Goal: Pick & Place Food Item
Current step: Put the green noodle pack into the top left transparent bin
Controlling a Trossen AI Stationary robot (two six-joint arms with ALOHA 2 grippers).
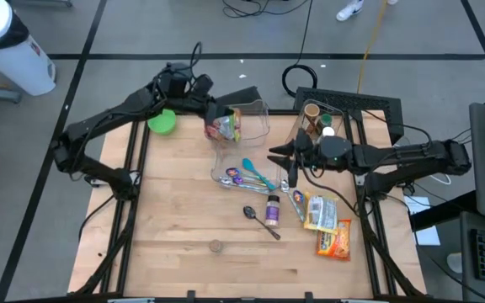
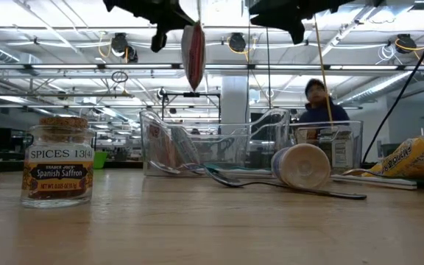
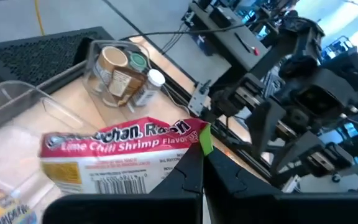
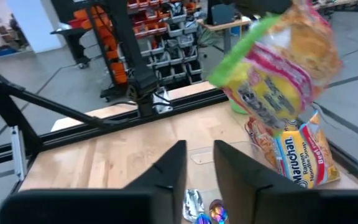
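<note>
Ramen packet (image 1: 223,127) hangs clenched in left tool (image 1: 217,118) above clear bin (image 1: 255,118) holding another packet.

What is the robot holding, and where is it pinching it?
The left tool pinches a ramen packet by its top edge, above the clear bin. The right tool holds nothing.

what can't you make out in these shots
- Left tool: shut on the ramen pack in the left wrist view; the pack's lower part is hidden behind the tool.
- Right tool: its fingers show a gap, with nothing visible between them; whether it is closing cannot be told.
- Bin contents: low view, blurred through the clear walls.
- Person: low view, partly behind the bin.
</note>
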